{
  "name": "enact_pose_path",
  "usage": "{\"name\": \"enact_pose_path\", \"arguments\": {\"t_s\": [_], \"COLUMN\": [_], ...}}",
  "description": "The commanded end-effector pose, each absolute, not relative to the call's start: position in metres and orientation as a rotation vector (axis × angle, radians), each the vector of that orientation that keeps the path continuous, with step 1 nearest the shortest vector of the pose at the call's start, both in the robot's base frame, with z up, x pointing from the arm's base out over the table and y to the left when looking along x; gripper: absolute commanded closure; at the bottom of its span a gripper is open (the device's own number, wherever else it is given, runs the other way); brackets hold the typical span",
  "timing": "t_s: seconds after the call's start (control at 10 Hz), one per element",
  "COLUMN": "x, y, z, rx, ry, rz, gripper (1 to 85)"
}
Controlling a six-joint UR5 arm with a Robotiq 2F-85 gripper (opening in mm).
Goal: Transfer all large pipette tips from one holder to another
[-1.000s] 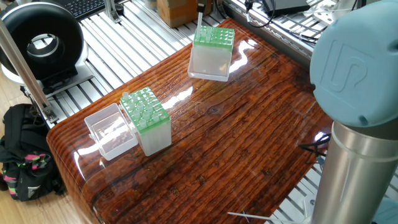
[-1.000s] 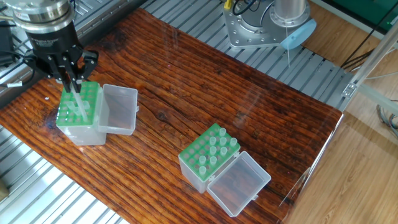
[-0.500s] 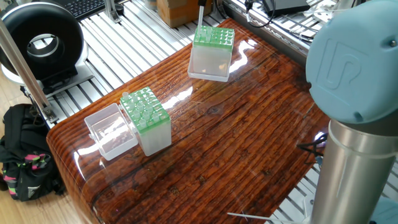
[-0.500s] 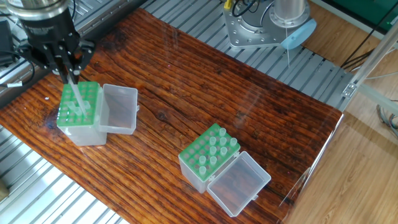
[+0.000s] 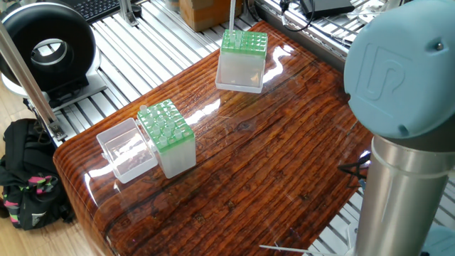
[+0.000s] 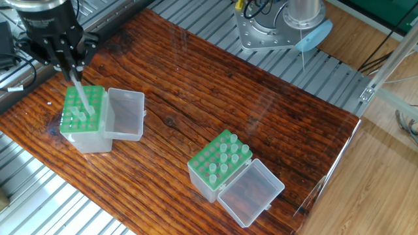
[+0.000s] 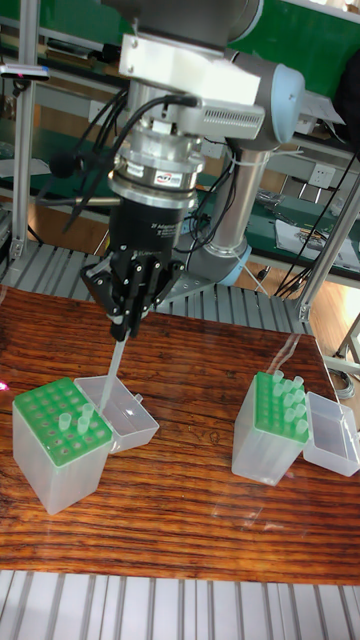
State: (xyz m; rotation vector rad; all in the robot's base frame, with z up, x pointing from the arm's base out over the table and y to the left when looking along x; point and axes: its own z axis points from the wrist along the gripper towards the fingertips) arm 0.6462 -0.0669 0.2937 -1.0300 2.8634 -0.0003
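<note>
near holder: green-topped box [image 7: 58, 440] at the desk's front left in the tall view, clear lid [image 7: 125, 402] hanging open on its far side. About three tips [image 7: 83, 420] standing in it, the rest of its holes look empty.
held tip: one pipette tip [image 7: 113, 368] clamped in the pincer [image 7: 128, 327], hanging slanted, point just above the green grid, not seated as far as I can tell.
pincer: narrow, fingers pinched on the top of that tip; arm stands behind it.
other holder: second green box [image 7: 269, 430] well apart to the right, lid [image 7: 330, 434] open to its outer side; about ten tips [image 6: 222, 157] standing in it, most holes empty.
progress: judging by counts, late. The near box looks like the source; only about three tips are left to move, one is in transit.
desk: glossy wood top [image 6: 215, 98], bare between the two boxes, wide open lane for carrying across.
edges: near holder sits close to the desk's corner, slotted metal rails [image 6: 26, 189] just beyond; open lids are the only things to snag beside each grid.
</note>
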Motion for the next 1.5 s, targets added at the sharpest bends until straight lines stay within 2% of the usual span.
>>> {"name": "enact_pose_path", "arguments": {"t_s": [0.0,0.4,0.5,0.6,1.0,1.3,1.4], "x": [0.641,0.635,0.635,0.64,0.65,0.639,0.641], "y": [-0.036,0.004,0.001,-0.02,-0.018,0.02,0.043], "z": [0.308,0.301,0.3,0.299,0.3,0.305,0.313], "rx": [-0.951,-0.818,-0.797,-0.787,-1.101,-0.982,-0.948], "ry": [2.881,2.89,2.899,2.908,2.761,2.835,2.857], "rz": [0.067,0.16,0.138,0.011,-0.022,0.113,0.087], "gripper": [84.7,84.7,84.7,84.7,84.7,84.7,84.7]}}
